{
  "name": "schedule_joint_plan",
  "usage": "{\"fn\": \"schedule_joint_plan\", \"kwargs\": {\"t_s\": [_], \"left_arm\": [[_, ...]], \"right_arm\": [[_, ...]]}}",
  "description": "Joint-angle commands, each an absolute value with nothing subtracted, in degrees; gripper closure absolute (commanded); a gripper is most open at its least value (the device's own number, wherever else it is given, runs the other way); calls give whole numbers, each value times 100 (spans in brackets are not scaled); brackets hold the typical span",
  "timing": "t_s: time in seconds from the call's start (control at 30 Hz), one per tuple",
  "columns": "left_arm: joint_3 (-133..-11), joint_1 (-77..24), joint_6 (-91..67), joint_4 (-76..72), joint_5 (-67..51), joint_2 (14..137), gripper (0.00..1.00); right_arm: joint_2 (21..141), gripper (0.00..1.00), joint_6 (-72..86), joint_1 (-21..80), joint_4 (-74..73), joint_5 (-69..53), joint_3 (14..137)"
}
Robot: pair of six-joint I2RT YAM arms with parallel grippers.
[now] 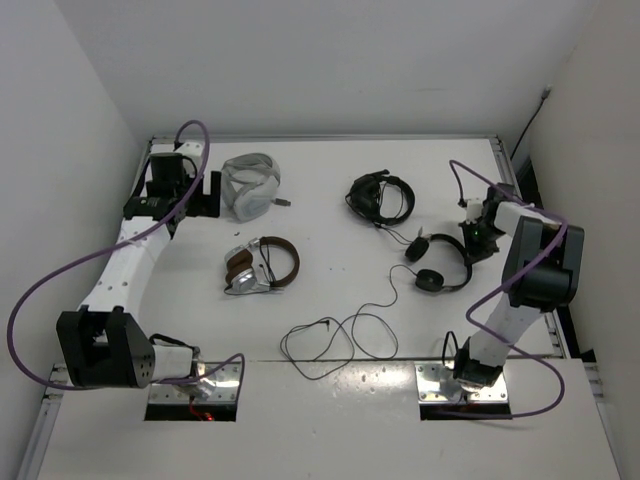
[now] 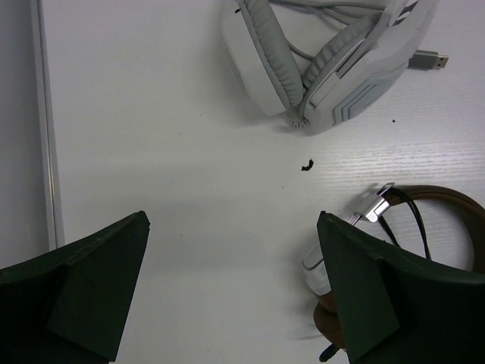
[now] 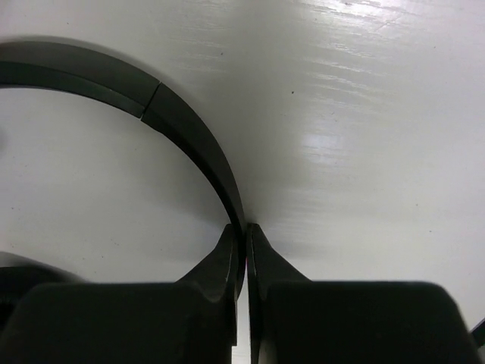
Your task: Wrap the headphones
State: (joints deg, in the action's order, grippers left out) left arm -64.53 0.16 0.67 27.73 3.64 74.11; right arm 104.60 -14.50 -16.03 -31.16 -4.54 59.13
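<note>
With the right tool (image 3: pixel 246 227) clenched on the thin headband (image 3: pixel 189 129) of the slim black headphones (image 1: pixel 445 262), at the right side of the surface (image 1: pixel 330 200) (left tool (image 2: pixel 233 220) gaping, idle), lift gently so the loose cable (image 1: pixel 340 335) cannot snag.

No writing, brand mark or number can be read in any view. The white headphones (image 2: pixel 265 53) at the far left, the brown-and-silver headphones (image 1: pixel 240 272) and the slim black headphones (image 3: pixel 189 129) on the right show no legible marking at this sharpness.
</note>
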Motion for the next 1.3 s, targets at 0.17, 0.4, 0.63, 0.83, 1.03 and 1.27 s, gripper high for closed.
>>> {"fn": "schedule_joint_plan", "kwargs": {"t_s": [0.17,0.4,0.63,0.83,1.03,1.27], "left_arm": [[-6548,79,360,2514,1,7252,0],[-6066,-360,817,2215,-782,6610,0],[-5364,-1150,984,2154,-1695,5689,5],[-4799,-1836,792,2039,-1847,5124,11],[-4597,-2364,554,2153,-2223,4939,14],[-4474,-3215,923,2276,-2346,5263,16]], "right_arm": [[9698,100,-1099,-1635,-3488,-1010,6240],[8658,100,-1151,-1687,-4912,-1985,7408],[8333,100,-1020,-1626,-5641,-2750,8190],[8332,100,-827,-1626,-6038,-3437,8473],[8446,100,-703,-1758,-6258,-3665,8727],[8499,100,-536,-1706,-6205,-2778,8832]]}}
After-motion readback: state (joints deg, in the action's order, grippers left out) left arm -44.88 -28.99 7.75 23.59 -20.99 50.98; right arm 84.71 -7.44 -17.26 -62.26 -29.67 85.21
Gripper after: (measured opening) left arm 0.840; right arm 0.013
